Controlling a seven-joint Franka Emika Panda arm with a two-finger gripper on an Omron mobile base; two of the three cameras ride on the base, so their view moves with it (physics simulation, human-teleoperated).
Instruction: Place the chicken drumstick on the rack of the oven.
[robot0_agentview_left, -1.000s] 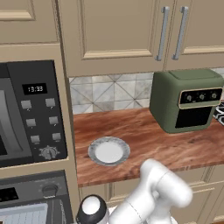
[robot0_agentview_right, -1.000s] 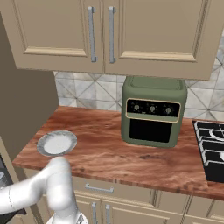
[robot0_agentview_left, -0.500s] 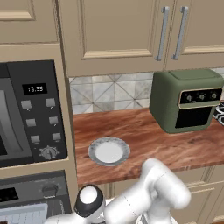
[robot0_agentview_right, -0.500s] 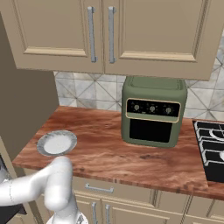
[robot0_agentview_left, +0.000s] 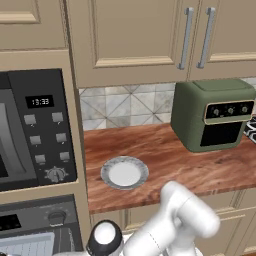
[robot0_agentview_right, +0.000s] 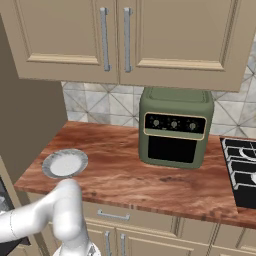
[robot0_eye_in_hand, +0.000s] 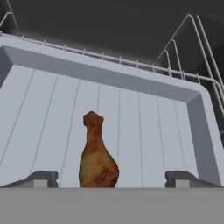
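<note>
The golden-brown chicken drumstick (robot0_eye_in_hand: 97, 157) lies on the pale grey rack (robot0_eye_in_hand: 144, 131), thin end pointing away into the dark oven cavity (robot0_eye_in_hand: 109, 26). My gripper (robot0_eye_in_hand: 112, 179) is open. Its two dark fingertips (robot0_eye_in_hand: 41, 178) stand wide apart on either side of the drumstick's thick end and do not touch it. In the left base view the black oven's control strip with its round knob (robot0_agentview_left: 56, 218) sits at the lower left. A corner of the rack (robot0_agentview_left: 25, 245) shows below it, and my arm reaches down towards it.
A black microwave (robot0_agentview_left: 35, 130) sits above the oven. On the wooden counter (robot0_agentview_left: 165, 160) are a round white plate (robot0_agentview_left: 124, 173) and an olive-green countertop oven (robot0_agentview_left: 215, 115). A black stovetop (robot0_agentview_right: 242, 170) lies at the far right. Raised wire rails (robot0_eye_in_hand: 192, 48) border the rack's right side.
The arm has shifted only slightly beside the oven. The plate and the countertop oven have not moved.
</note>
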